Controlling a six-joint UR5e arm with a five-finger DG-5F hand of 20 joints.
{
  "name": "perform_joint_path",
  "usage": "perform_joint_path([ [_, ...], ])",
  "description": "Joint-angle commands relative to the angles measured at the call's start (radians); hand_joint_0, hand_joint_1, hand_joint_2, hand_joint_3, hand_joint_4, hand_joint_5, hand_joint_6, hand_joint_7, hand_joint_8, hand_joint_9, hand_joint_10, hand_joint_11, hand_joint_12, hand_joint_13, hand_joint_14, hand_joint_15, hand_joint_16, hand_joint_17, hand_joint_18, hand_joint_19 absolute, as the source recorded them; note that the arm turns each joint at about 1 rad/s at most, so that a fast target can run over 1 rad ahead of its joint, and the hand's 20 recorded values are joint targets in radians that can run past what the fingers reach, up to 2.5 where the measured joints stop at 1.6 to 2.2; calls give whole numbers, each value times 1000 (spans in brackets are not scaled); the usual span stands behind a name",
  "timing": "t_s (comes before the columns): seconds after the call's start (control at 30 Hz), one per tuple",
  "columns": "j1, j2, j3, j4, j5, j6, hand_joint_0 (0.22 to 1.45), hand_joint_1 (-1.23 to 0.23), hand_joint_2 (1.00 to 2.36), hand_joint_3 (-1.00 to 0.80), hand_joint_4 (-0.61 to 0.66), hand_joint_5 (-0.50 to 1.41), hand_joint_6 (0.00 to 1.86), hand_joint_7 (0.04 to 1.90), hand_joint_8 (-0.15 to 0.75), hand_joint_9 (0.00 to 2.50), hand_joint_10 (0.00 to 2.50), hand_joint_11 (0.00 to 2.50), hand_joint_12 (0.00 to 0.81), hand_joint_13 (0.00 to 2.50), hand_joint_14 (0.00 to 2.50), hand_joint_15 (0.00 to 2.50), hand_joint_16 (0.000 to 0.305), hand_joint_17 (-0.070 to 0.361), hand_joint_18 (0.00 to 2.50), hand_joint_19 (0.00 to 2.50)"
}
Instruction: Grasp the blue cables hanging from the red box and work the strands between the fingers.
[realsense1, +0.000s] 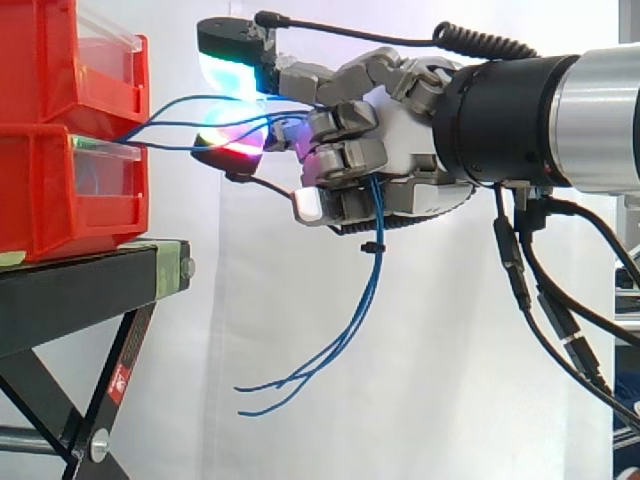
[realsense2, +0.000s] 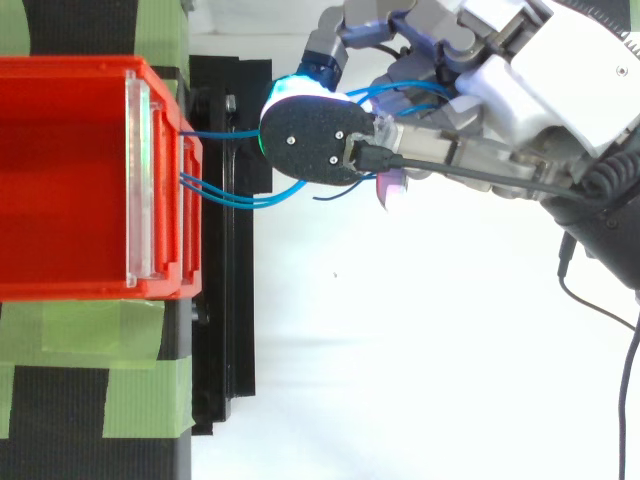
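Behind the work hangs a white curtain (realsense1: 450, 380), with stacked red bins (realsense1: 40, 190) on a black stand (realsense1: 80, 290). Blue cables (realsense1: 377, 215) run level from the bins' front into the hand (realsense1: 400, 140). Its curled fingers close round the strands, and the loose ends dangle below the palm.

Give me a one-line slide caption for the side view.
Robot hand curled round blue cables running from stacked red bins on a black stand, loose ends dangling below.
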Motion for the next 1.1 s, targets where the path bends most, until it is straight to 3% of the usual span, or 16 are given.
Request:
perform_joint_path([
  [0.0,0,1,1,0,1,0,824,-620,1016,-501,289,90,904,1122,507,1641,2500,2500,726,1976,2500,1785,259,194,2500,608],
  [0.17,-3,0,1,-2,4,0,912,-644,1008,30,310,89,1006,1042,507,1641,2500,2500,726,1976,2500,1785,259,194,2500,608],
  [0.3,-5,0,1,-2,4,-2,946,-633,1019,170,310,77,1034,1017,507,1641,2500,2500,726,1976,2500,1785,259,194,2500,608],
  [0.7,2,0,-1,-28,0,1,994,-599,1059,297,319,88,1094,1033,507,1641,2500,2500,726,1976,2500,1785,259,194,2500,608],
  [0.87,3,0,-1,-66,-2,1,1040,-604,1035,362,289,41,1259,1027,507,1641,2500,2500,726,1976,2500,1785,259,194,2500,608],
  [1.07,3,0,-1,-68,-5,-2,1051,-605,1040,371,301,18,1331,1013,507,1641,2500,2500,726,1976,2500,1785,259,194,2500,608],
])
